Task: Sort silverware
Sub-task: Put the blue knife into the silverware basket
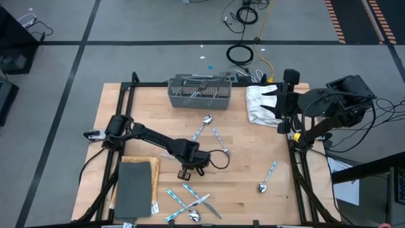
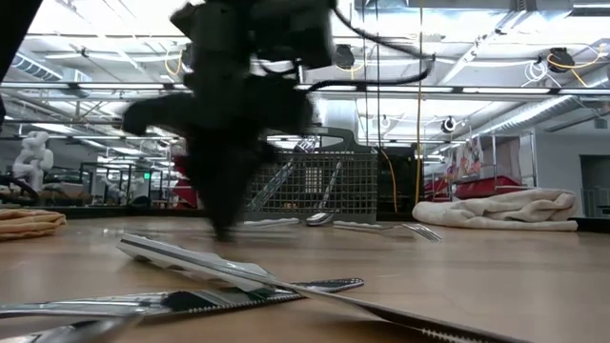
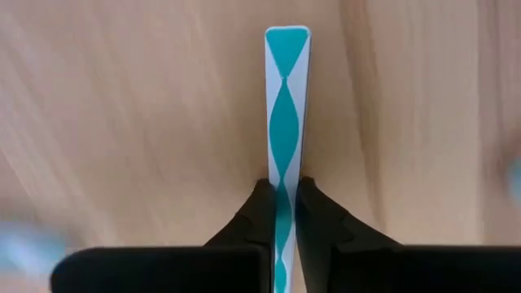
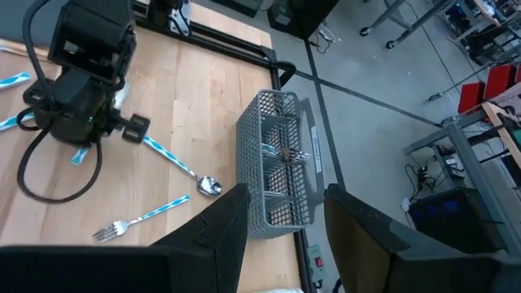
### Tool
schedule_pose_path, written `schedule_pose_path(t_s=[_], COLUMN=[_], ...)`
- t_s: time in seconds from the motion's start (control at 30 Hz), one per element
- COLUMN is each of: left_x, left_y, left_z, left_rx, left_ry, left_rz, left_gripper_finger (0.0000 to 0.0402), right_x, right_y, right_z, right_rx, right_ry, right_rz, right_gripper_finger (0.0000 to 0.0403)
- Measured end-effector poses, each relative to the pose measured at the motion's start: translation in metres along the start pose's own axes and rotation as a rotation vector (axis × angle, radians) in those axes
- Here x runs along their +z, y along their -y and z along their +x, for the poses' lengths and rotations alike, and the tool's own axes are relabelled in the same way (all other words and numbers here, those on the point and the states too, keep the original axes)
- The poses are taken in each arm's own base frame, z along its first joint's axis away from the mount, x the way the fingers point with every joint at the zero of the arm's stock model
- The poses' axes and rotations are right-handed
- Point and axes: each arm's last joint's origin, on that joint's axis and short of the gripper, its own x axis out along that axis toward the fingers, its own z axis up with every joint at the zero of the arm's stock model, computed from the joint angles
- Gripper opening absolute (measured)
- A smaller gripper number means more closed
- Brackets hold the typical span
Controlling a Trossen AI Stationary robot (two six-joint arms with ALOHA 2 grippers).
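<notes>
My left claw (image 3: 284,213) grips one patterned handle (image 3: 286,114). My right claw (image 4: 281,220) waits open, right of frame. Few pieces fill the basket (image 1: 199,92); most silverware (image 1: 190,204) remains on the tabletop (image 1: 247,171).

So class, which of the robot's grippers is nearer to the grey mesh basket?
Left. The right gripper hangs open high above the table, farther from the grey mesh basket. The left gripper is mid-table, shut on a teal-handled utensil.
</notes>
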Motion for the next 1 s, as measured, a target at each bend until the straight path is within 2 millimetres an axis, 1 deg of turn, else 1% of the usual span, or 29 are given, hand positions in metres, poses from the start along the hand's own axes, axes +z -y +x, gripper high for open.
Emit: schedule_pose_path(t_s=[0.07,0.13,0.17,0.23,0.3,0.37,0.43,0.5,0.63,0.73,0.83,1.0], left_x=[-0.010,-0.010,-0.014,-0.023,-0.026,-0.034,-0.039,-0.041,-0.044,-0.048,-0.052,-0.061], left_y=[0.000,0.000,-0.001,-0.001,-0.002,-0.002,-0.006,-0.013,-0.029,-0.048,-0.068,-0.102], left_z=[-0.012,-0.025,-0.030,-0.033,-0.036,-0.042,-0.043,-0.044,-0.047,-0.051,-0.054,-0.062], left_rx=[0.004,0.023,0.037,0.051,0.084,0.117,0.175,0.225,0.326,0.431,0.515,0.664], left_ry=[-0.074,-0.077,-0.110,-0.211,-0.235,-0.310,-0.376,-0.403,-0.434,-0.493,-0.561,-0.723], left_rz=[-0.034,-0.046,-0.048,-0.039,-0.021,-0.003,0.016,0.036,0.071,0.117,0.208,0.364], left_gripper_finger=[0.0027,0.0026,0.0023,0.0018,0.0017,0.0017,0.0017,0.0017,0.0017,0.0016,0.0016,0.0016], right_x=[-0.001,-0.001,-0.001,-0.002,-0.002,-0.002,-0.002,-0.002,-0.002,-0.002,-0.002,-0.001], right_y=[0.001,0.001,0.002,0.002,0.002,0.002,0.002,0.002,0.002,0.002,0.002,0.002], right_z=[-0.001,-0.002,-0.002,-0.003,-0.003,-0.003,-0.003,-0.003,-0.003,-0.003,-0.003,-0.003], right_rx=[0.000,0.000,0.000,0.000,-0.001,-0.001,-0.001,-0.001,-0.001,-0.001,-0.001,-0.001], right_ry=[0.003,0.005,0.005,0.007,0.007,0.007,0.007,0.007,0.007,0.007,0.007,0.008], right_rz=[0.002,0.004,0.004,0.005,0.005,0.004,0.004,0.004,0.010,0.013,0.013,0.027], right_gripper_finger=[0.0151,0.0151,0.0151,0.0151,0.0151,0.0151,0.0151,0.0151,0.0151,0.0151,0.0151,0.0151])
